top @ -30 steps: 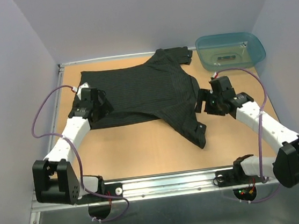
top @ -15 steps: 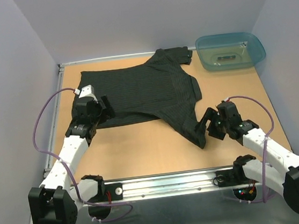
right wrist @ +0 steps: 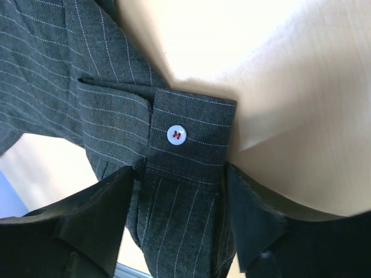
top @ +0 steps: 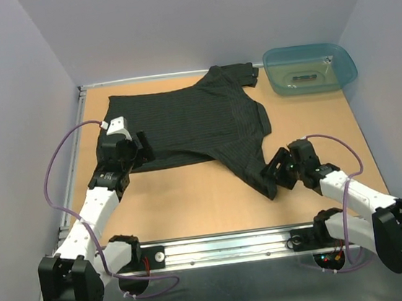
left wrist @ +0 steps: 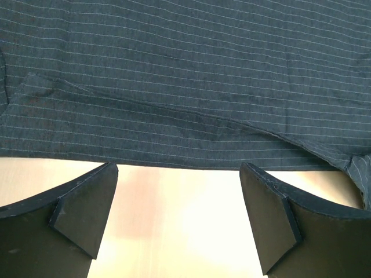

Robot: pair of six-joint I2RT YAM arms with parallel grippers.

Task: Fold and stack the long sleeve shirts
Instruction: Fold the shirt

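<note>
On the counter [top: 192,202] you have one long sleeve shirt [top: 190,119], one teal tub [top: 310,69] and two tools to watch. That single black pinstriped shirt lies spread flat across the far half, with one sleeve trailing toward the near right and the other reaching the far edge, just beside the tub in the far right corner.

Your left tool [top: 141,146] sits at the shirt's near left edge. From the left wrist you see its jaws spread wide, both fingers over bare wood, and the hem [left wrist: 174,159] running straight across just beyond the fingertips. Nothing is between them.

Your right tool [top: 272,173] is down at the end of the trailing sleeve. From the right wrist, the cuff [right wrist: 188,139] with its one pale button [right wrist: 177,135] lies right between the two fingers. The jaws stand apart, one finger on each side of the cloth. You cannot tell whether the pads touch the fabric.
</note>
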